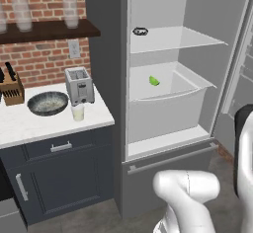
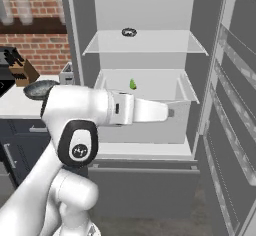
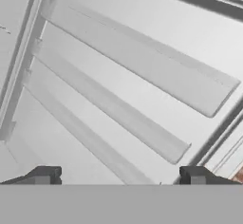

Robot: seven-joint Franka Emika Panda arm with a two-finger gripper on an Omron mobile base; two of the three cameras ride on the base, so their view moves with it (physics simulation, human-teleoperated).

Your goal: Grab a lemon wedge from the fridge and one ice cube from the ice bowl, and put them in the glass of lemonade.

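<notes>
Fridge (image 1: 106,79): tall, grey, door swung wide; you find white shelves and a drawer (image 1: 165,111) within, and the hand view looks along the ribbed door racks (image 3: 137,61).

Surface (image 1: 44,121): white worktop to the fridge's left, carrying what follows.

Ice bowl (image 1: 47,103): wide, dark, speckled inside, just beside the toaster (image 1: 79,85).

Glass of lemonade (image 1: 77,112): short tumbler near the front edge, close to the bowl. Likely fragile and easily tipped; drop items in from above.

Tool (image 3: 121,176): fingers spread wide, carrying nothing, pointed at the door racks.

Lemon wedge (image 1: 154,81): tiny, yellow-green, lying on the lower shelf, well apart from the tool. Expect it light, soft and slippery; you would best pinch across its flat cut faces, gently.

Dark ring (image 1: 141,31): on the upper shelf; leave it.
</notes>
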